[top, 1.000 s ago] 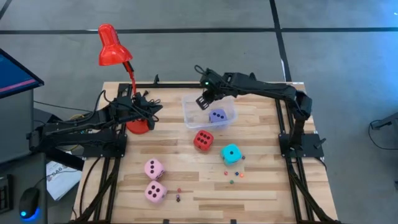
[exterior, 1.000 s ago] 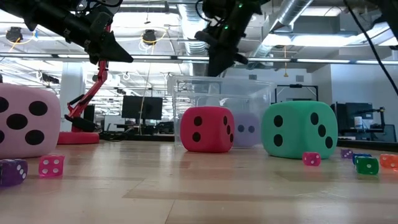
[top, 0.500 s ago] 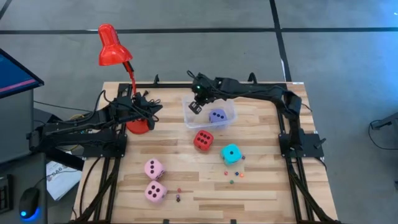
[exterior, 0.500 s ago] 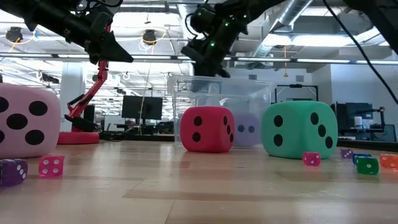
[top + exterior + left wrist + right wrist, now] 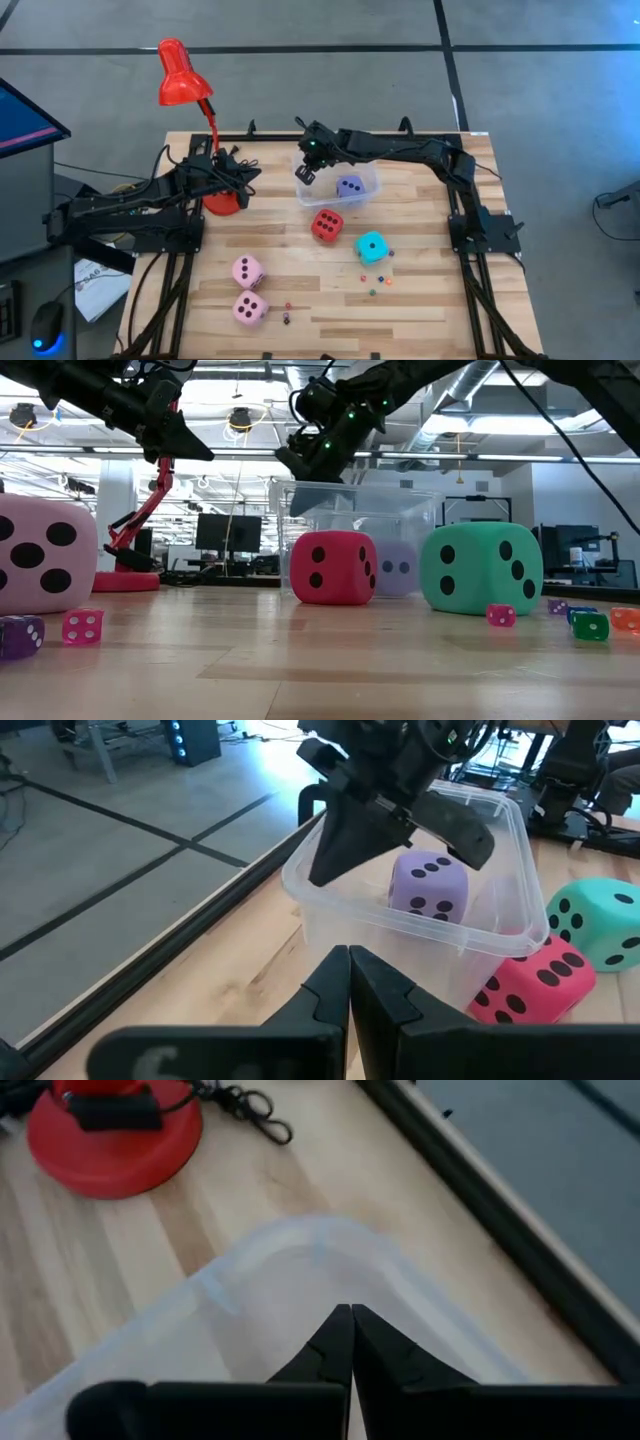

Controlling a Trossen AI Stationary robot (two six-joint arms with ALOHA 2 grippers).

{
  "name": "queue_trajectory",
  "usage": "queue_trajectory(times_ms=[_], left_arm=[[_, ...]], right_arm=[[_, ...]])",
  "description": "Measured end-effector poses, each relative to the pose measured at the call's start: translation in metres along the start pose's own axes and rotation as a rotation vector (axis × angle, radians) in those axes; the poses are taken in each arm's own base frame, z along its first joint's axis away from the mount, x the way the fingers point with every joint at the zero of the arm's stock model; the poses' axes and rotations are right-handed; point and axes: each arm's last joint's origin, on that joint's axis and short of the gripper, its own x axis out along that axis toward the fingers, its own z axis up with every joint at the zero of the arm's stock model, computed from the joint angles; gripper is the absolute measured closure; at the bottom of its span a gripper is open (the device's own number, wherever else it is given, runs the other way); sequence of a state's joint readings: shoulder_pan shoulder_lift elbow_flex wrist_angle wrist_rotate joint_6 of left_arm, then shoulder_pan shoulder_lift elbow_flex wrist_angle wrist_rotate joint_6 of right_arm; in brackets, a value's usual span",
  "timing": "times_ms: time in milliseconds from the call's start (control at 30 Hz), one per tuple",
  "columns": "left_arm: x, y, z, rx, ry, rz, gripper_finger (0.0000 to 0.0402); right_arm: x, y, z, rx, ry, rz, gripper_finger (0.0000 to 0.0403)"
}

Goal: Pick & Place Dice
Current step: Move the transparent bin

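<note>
1. Dice: the lavender die (image 5: 350, 186) sits inside the clear bin (image 5: 305, 188) near the desk's (image 5: 420, 300) far edge. The red die (image 5: 326, 225) lies just in front of the bin, and the cyan die (image 5: 372, 247) is near it, toward the right edge.
2. The two pink dice (image 5: 248, 289) sit close together near the front left. Some tiny dice (image 5: 378, 284) are scattered in front of the cyan die.
3. My right gripper (image 5: 305, 170) hangs over the bin's far-left corner with its fingers together and nothing between them. I read one die as placed and four as waiting.
4. My left gripper (image 5: 248, 172) is pinched together, empty, and parked near the lamp (image 5: 186, 85) base on the left side.
5. The bin's position near the far edge leaves the desk's middle and front open, so I have free room to swing toward the red die.
6. The bin wall is my worry: the right gripper is low at the rim, so I would lift clear before moving sideways.
7. The red die sits very near the bin, leaving little room on that side for a finger.
</note>
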State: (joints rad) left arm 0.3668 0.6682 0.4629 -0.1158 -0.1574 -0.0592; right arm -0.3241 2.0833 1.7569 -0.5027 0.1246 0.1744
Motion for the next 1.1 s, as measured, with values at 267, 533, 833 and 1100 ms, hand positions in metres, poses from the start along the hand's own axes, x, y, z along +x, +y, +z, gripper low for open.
queue_trajectory(times_ms=[267,533,833,1100], left_arm=[[0.0,0.0,0.0,0.001,0.0,0.0,0.0402],[0.0,0.0,0.0,0.002,0.0,0.0,0.0402],[0.0,0.0,0.0,0.002,0.0,-0.001,0.0402],[0.0,0.0,0.0,0.002,0.003,-0.001,0.0402]], right_arm=[[0.001,-0.01,0.001,0.011,-0.008,-0.086,0.0402],[0.001,-0.015,0.002,0.019,-0.011,-0.107,0.0403],[-0.053,0.002,0.016,-0.02,-0.079,-0.055,0.0403],[-0.108,0.016,0.016,-0.092,-0.079,-0.027,0.0403]])
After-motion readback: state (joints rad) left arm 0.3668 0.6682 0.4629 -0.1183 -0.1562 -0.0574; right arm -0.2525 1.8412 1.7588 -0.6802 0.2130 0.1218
